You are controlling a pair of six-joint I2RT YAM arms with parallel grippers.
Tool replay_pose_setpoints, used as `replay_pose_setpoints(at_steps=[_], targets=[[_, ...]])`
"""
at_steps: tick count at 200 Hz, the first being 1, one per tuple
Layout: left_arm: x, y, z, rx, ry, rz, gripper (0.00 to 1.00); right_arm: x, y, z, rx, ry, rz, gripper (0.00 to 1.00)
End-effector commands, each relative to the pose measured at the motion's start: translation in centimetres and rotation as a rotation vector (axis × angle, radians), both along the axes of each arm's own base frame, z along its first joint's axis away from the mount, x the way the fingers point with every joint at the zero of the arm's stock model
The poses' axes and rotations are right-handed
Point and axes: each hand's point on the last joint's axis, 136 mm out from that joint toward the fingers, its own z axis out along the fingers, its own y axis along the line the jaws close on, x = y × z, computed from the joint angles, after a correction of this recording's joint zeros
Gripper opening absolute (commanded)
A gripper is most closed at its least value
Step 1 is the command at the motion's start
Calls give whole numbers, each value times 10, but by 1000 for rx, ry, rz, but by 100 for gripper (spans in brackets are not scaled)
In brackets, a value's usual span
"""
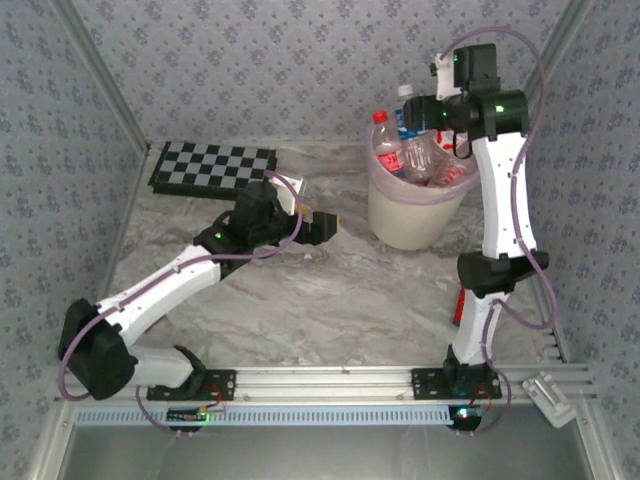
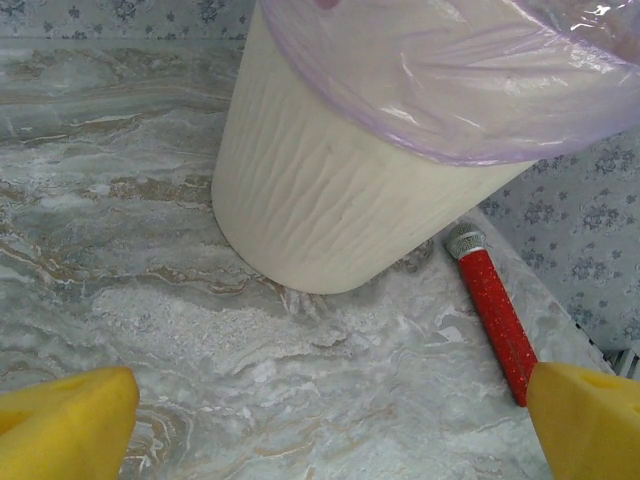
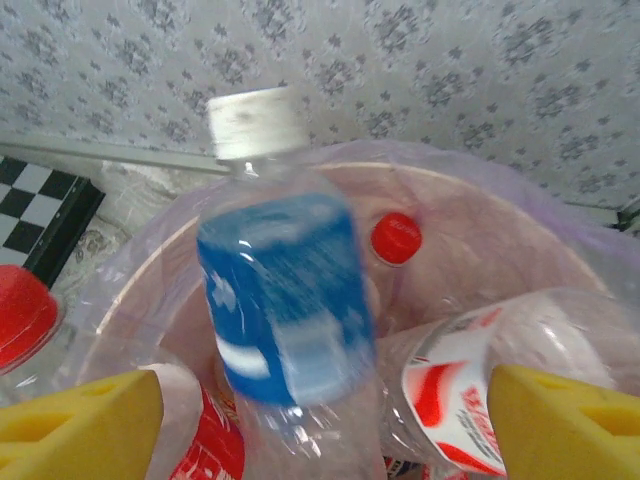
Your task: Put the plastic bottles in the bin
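Observation:
The bin (image 1: 415,215) stands at the back right, cream-white with a pink liner, holding several plastic bottles (image 1: 425,160). My right gripper (image 3: 325,420) hangs over its mouth, open, yellow fingers (image 3: 80,425) wide apart. Between them a blue-label bottle (image 3: 285,290) with a white cap is motion-blurred and touches neither pad. Beneath it lie a red-cap bottle (image 3: 396,238) and a red-label bottle (image 3: 455,395). My left gripper (image 1: 325,228) is open and empty just left of the bin (image 2: 330,190), well above the table.
A red tube (image 2: 495,305) lies on the marble table by the bin's right side, near the wall. A checkerboard (image 1: 210,168) rests at the back left. Patterned walls close in the table on three sides.

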Motion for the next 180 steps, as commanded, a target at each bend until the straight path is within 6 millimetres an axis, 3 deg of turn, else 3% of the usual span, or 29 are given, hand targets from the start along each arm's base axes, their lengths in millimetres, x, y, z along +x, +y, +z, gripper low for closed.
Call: replay_pose_setpoints(at_steps=[1,14,41,102,145,161,180], targets=[[0,-5,13,-40,-17,-20,99,-17,-22,25,29,-52,-59,85],[0,-4,11,-37,-15,-20,100,-16,-28,35,72,-94,-78,78],[2,-5,11,-42,-16,-20,100,-3,-4,38,127,-126,-15,54],[-5,5,10,-39,-15,-2,100,35,28,-34,116,25,25,43],[-5,9,10,-34,-16,5,100,35,34,-90,89,114,20,38],[-5,10,9,-28,-14,6,100,29,36,-99,107,130,21,38],[-3,10,8,-21,-14,10,100,26,39,-94,126,121,30,38]])
